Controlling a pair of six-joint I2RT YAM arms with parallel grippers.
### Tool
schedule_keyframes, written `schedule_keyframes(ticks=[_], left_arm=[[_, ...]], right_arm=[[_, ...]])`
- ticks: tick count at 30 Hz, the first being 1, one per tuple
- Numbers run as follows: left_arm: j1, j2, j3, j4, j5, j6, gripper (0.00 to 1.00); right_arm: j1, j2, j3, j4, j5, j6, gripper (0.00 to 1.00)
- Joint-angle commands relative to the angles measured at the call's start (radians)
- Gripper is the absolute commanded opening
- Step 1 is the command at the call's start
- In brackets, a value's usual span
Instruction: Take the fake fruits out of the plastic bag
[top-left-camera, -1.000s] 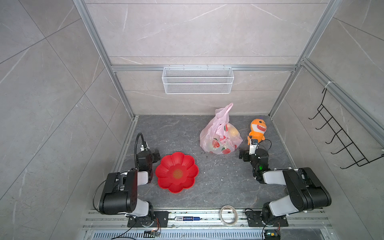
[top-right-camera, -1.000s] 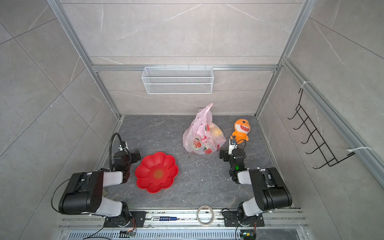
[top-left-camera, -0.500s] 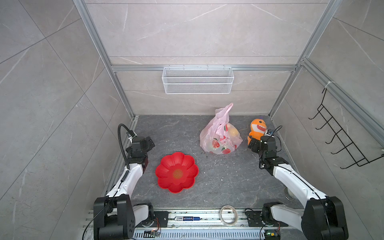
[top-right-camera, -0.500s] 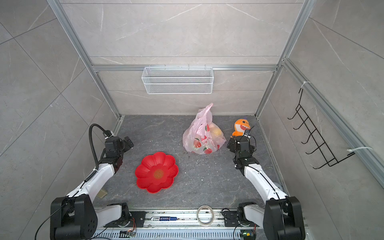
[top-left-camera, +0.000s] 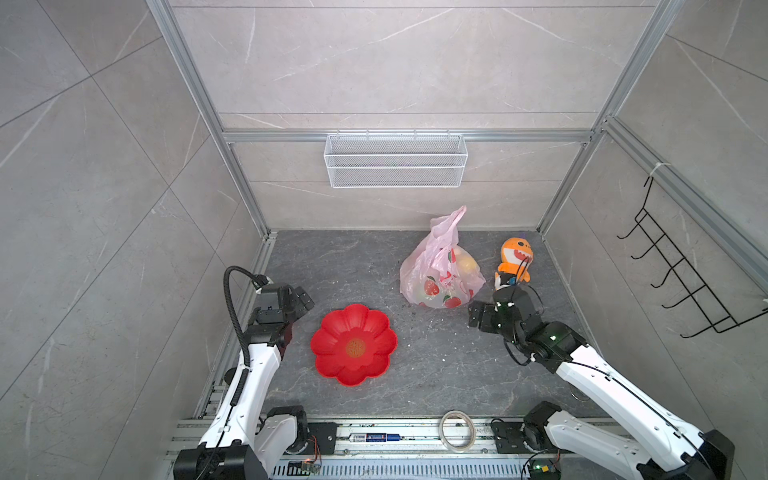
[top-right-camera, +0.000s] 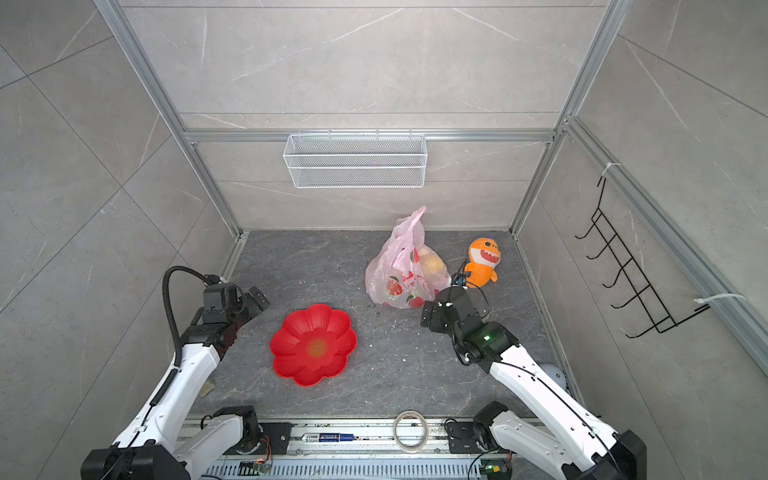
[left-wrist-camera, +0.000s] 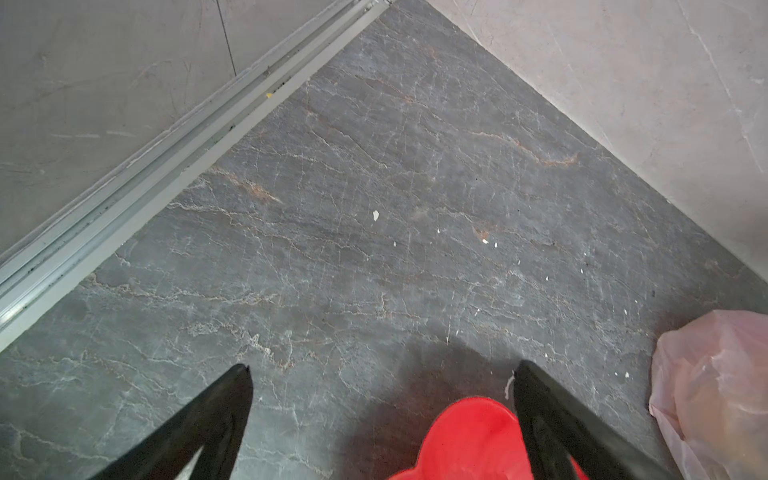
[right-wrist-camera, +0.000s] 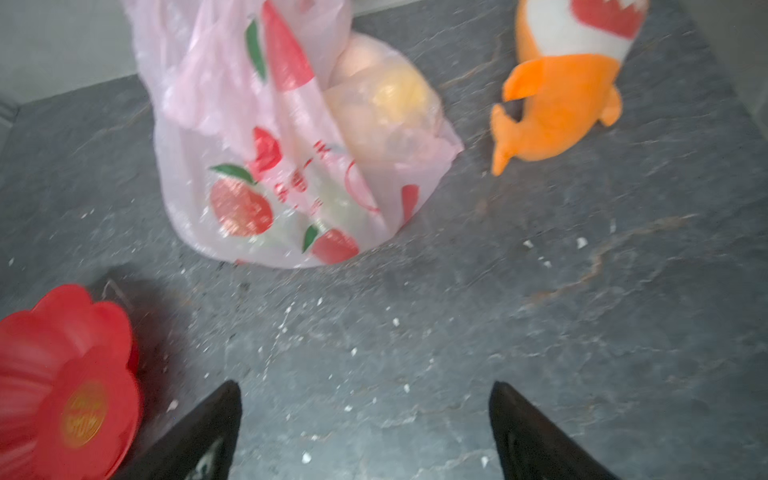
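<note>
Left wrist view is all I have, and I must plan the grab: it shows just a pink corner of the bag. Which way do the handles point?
Observer: The plastic bag stands with its handles bunched together, pointing up toward the back wall.
Operator: Is the right gripper on it?
Observer: No. The right gripper is open, short of the bag, touching nothing.

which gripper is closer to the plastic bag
Right. The right gripper is just in front of the plastic bag; the left gripper is farther off, beyond the red dish.
</note>
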Motion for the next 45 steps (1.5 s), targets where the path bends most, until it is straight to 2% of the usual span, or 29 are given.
schedule_keyframes(ticks=[1,5,9,17,25,33,35,45], left_arm=[[-0.02,-0.022,0.034,-0.078,0.009,-0.024,1.0],[-0.031,-0.017,0.023,-0.089,0.019,-0.036,1.0],[-0.046,-0.03,0.012,-0.091,0.017,-0.046,1.0],[-0.05,-0.033,0.013,-0.092,0.029,-0.041,1.0],[-0.05,-0.024,0.015,-0.088,0.03,-0.028,0.99],[-0.05,-0.029,0.014,-0.088,0.028,-0.023,0.97],[-0.05,-0.026,0.014,-0.089,0.028,-0.022,0.96],[-0.051,-0.024,0.009,-0.098,0.021,-0.02,0.94]], right_arm=[[0.144,0.097,0.065,-0.102,0.076,0.144,0.82],[0.294,0.261,0.13,-0.043,0.027,0.244,0.67],[0.372,0.404,0.165,0.078,-0.046,0.31,0.65],[0.388,0.619,0.223,0.28,-0.143,0.369,0.62],[0.379,0.783,0.288,0.349,-0.242,0.395,0.6],[0.37,0.849,0.315,0.341,-0.275,0.419,0.59],[0.368,0.866,0.315,0.359,-0.29,0.425,0.55],[0.358,0.899,0.329,0.367,-0.318,0.434,0.22]])
